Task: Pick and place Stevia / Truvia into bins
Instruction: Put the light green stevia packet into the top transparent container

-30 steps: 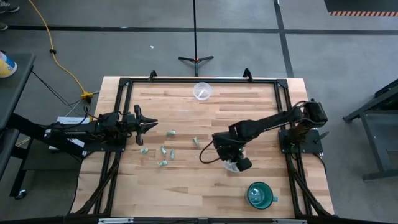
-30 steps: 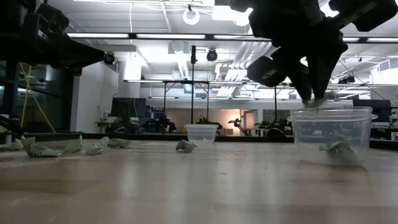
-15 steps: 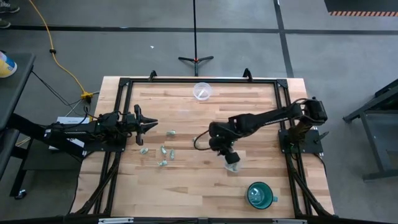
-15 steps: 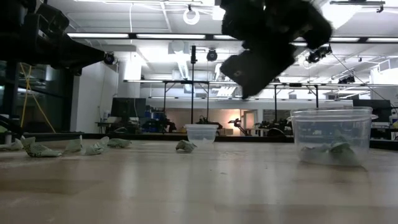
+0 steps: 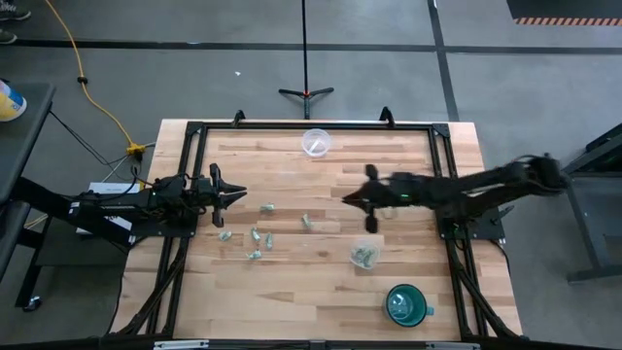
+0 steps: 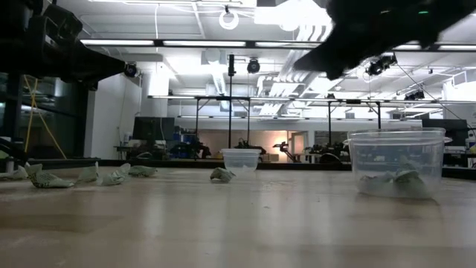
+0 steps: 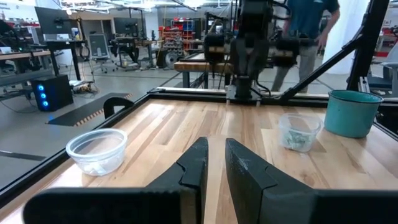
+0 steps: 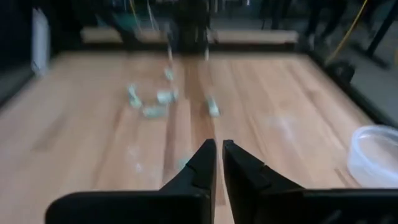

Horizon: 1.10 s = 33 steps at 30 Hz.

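Several pale green-and-white packets (image 5: 258, 233) lie loose on the wood left of the table's middle, also seen in the right wrist view (image 8: 152, 102). One clear cup (image 5: 364, 255) stands right of the middle with packets lying in its bottom (image 6: 396, 179). A second clear cup (image 5: 316, 142) stands near the far edge. My right gripper (image 5: 350, 198) is shut, raised above the table's middle and pointing level toward the left, between the two cups. My left gripper (image 5: 241, 194) is slightly open and waits at the left edge, just short of the packets.
A teal mug (image 5: 408, 304) stands near the table's near right corner. A black frame (image 5: 311, 124) borders the table. Bare wood lies between the loose packets and the near cup. A person (image 7: 311, 18) stands beyond the table's right side.
My right gripper has risen from the near cup's rim, swung toward the table's far edge and middle, and tipped from pointing down to pointing level toward the left. More packet material lies in the near cup than before. The cup has stayed in place.
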### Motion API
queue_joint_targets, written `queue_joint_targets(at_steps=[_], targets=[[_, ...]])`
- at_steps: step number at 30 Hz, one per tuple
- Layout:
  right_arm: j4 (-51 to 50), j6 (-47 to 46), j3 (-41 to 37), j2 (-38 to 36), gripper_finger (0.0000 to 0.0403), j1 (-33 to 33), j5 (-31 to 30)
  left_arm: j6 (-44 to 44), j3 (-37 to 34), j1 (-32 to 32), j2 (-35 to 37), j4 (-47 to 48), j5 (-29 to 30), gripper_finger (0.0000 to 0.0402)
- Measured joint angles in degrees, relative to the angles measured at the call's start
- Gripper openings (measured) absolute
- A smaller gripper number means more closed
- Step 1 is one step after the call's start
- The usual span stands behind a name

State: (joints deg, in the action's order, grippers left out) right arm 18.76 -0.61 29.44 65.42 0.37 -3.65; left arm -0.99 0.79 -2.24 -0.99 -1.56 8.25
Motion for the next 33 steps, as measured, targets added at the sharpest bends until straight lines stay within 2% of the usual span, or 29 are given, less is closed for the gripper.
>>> queue_joint_targets(at_steps=[3,8,13,18,22,26,30,33], targets=[[1.2,-1.9,-6.6,-9.9,0.0013,0.9,-1.1,0.0,0.0,0.0,0.0,0.0,0.0,0.0092],[-2.2,-4.9,-14.3,-25.2,0.0007,3.1,-4.1,0.0,0.0,0.0,0.0,0.0,0.2,0.0092],[-0.2,-4.0,-22.1,-38.2,0.0007,6.3,-10.1,0.0,0.0,0.0,0.0,0.0,-1.3,0.0092],[4.9,-0.4,-28.8,-45.2,0.0005,7.0,-11.7,-0.2,0.0,0.0,0.0,-2.4,-0.7,0.0092],[2.9,1.0,-28.7,-46.4,0.0007,7.0,-11.7,-1.5,0.0,0.0,-0.4,-7.7,-1.6,0.0098],[2.8,3.4,-28.7,-46.4,0.0009,7.0,-11.8,0.2,0.0,0.0,-4.9,-13.9,-2.1,0.0152],[2.7,4.9,-28.7,-46.4,0.0005,7.0,-13.2,8.5,0.1,0.0,-14.1,-20.6,1.9,0.0234],[2.7,5.7,-28.7,-46.4,0.0003,7.0,-13.4,10.0,2.4,0.0,-22.1,-19.5,2.6,0.0288]])
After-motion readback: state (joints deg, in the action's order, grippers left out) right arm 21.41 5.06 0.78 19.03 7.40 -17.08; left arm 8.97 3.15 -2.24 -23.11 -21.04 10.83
